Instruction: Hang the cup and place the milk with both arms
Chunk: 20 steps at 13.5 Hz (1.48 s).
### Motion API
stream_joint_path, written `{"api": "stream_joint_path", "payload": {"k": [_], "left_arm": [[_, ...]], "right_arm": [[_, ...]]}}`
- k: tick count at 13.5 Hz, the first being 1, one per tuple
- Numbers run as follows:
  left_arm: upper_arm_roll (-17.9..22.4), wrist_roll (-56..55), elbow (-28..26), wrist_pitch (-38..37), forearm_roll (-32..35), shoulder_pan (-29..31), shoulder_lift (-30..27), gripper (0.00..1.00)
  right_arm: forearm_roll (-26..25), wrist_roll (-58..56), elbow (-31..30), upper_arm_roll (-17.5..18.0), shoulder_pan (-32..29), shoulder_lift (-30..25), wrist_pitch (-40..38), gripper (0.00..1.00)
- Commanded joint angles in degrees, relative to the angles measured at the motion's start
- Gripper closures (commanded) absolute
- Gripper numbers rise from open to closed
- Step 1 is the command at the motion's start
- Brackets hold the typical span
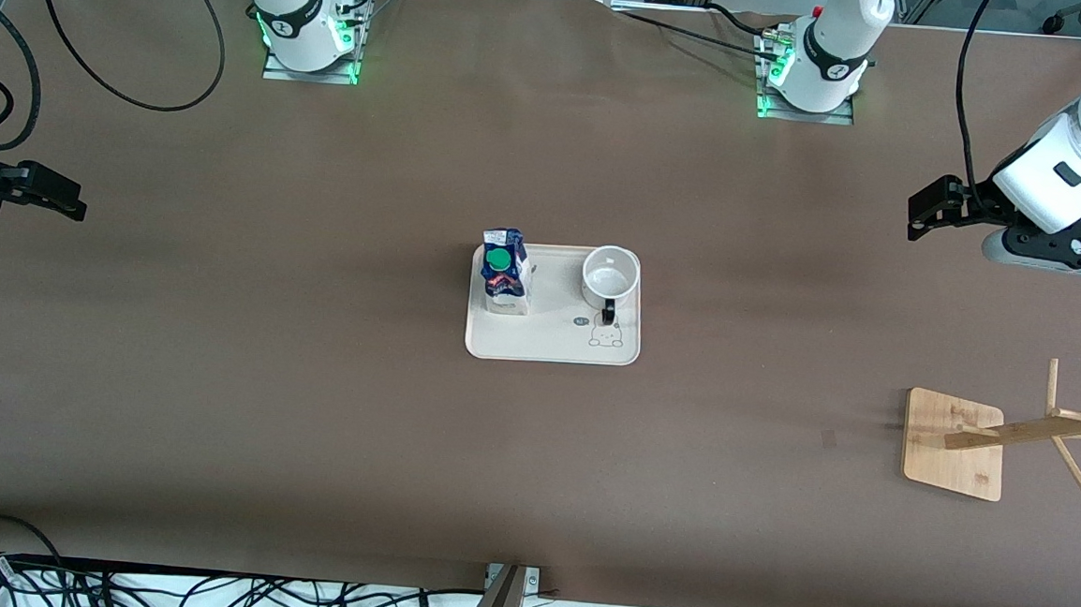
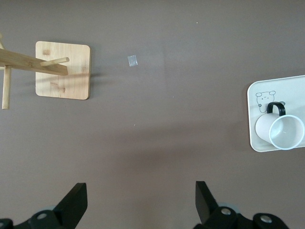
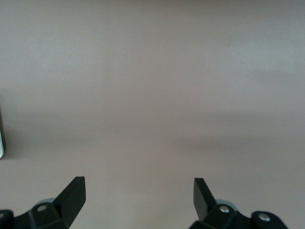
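- Front view: white cup (image 1: 610, 275) with black loop handle stood upright on cream tray (image 1: 552, 342) mid-table; blue-white milk (image 1: 504, 271) with green cap beside it, toward right arm's end. Wooden rack (image 1: 982, 441) stood on brown table (image 1: 311, 374) near left arm's end
- Left wrist view: left gripper (image 2: 141, 200) spread wide over bare table, holding nothing
- Right wrist view: right gripper (image 3: 139, 198) likewise spread, empty

One brown surface (image 1: 311, 374) carries one cream tray (image 1: 548, 341). On the tray stand one milk carton (image 1: 504, 271) and one white cup (image 1: 610, 277), two items in all. One wooden rack (image 1: 982, 443) stands well apart from the tray, toward the left arm's end. Two robot arms are present, with one left gripper (image 1: 921, 214) and one right gripper (image 1: 63, 199), two grippers in all, each with its two jaws spread wide.
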Motion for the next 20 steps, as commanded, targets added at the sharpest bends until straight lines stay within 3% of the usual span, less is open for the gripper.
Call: {"api": "stream_joint_path", "payload": {"k": [1,10,14,20], "left_arm": [[-0.22,-0.27,2.09,-1.57,1.56,-0.1,0.98,0.0],[-0.22,-0.36,2.09,-1.66,1.47,0.08,0.98,0.0],[-0.22,-0.45,2.09,-1.66,1.47,0.08,0.98,0.0],[-0.13,-0.27,2.09,-1.66,1.47,0.08,0.98,0.0]], "right_arm": [[0.9,-0.1,-0.34,-0.05,0.05,-0.31,-0.35,0.0],[1.69,-0.36,-0.34,-0.05,0.48,0.21,-0.44,0.0],[1.6,-0.1,-0.34,-0.05,5.14,0.48,-0.44,0.0],[3.27,-0.8,-0.43,-0.13,6.29,4.43,-0.35,0.0]]}}
